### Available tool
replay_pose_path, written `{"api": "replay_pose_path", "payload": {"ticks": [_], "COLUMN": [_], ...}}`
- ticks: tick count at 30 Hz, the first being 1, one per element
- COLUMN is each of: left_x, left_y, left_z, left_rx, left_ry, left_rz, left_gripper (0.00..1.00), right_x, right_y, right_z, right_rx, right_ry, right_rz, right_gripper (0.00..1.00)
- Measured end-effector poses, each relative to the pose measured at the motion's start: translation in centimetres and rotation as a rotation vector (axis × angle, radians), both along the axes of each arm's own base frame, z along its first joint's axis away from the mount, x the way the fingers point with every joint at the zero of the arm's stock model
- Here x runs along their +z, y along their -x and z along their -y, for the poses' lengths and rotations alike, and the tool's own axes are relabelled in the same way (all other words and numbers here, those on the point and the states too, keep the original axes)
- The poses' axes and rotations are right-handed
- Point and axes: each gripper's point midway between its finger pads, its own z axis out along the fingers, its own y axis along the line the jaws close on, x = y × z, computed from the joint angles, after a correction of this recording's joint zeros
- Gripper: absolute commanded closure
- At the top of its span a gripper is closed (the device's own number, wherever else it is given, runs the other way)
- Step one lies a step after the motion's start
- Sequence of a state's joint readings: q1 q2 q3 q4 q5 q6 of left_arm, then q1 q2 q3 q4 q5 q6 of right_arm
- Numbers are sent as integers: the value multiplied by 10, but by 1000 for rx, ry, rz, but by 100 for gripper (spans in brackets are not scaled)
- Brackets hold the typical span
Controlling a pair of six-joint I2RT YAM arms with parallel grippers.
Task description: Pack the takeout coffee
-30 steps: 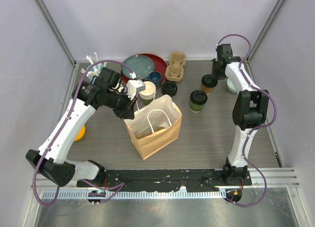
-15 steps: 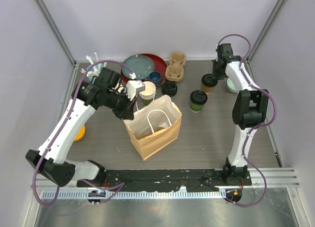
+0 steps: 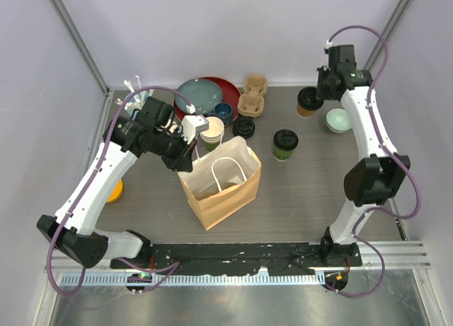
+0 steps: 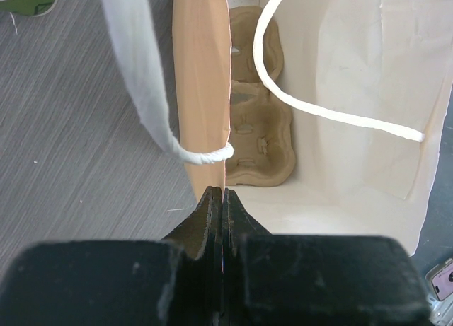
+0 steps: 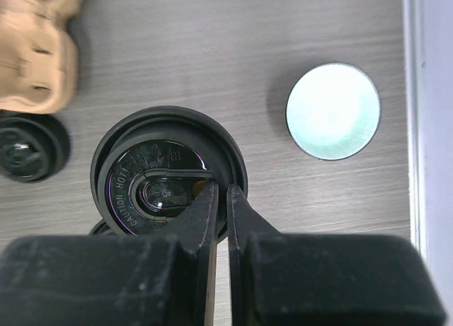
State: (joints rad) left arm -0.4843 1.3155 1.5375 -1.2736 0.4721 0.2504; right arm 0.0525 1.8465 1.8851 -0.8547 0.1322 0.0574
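The right arm has swung up and back since a second ago, and the brown-sided cup (image 3: 307,103) has gone with it, off the table (image 3: 304,191) and away from the green-sided cup (image 3: 285,145). The right gripper (image 5: 221,191) has its jaws almost pressed together, pinching the cup's near rim through the black lid (image 5: 166,172); the cup hangs just ahead of and below the fingertips.

Across the way, the left gripper (image 4: 222,195) is clamped flat on the top edge of the paper bag (image 4: 202,71). The bag's mouth gapes directly ahead of those jaws, with a cup carrier (image 4: 258,128) lying at the bottom.

The job now looks like the carry to the bag. That rim pinch is thin, so the cup should travel level and unhurried, or the lid may pop. It should come down straight between the bag walls, clear of the white handle (image 4: 333,117), into a carrier pocket, while the left grip holds firm.
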Motion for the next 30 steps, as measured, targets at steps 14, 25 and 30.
{"api": "replay_pose_path", "payload": {"ticks": [14, 25, 30], "left_x": [0, 0, 1], "left_y": [0, -1, 0], "left_z": [0, 1, 1], "left_rx": [6, 9, 7], "left_ry": [13, 17, 19], "left_rz": [19, 21, 20], "left_gripper": [100, 100, 100], "right_x": [182, 157, 123], "right_y": [154, 247, 241], "right_z": [-172, -255, -267], "right_rx": [514, 832, 831], "right_ry": [-142, -188, -113], "right_rz": [321, 155, 59], "right_gripper": [99, 99, 99]}}
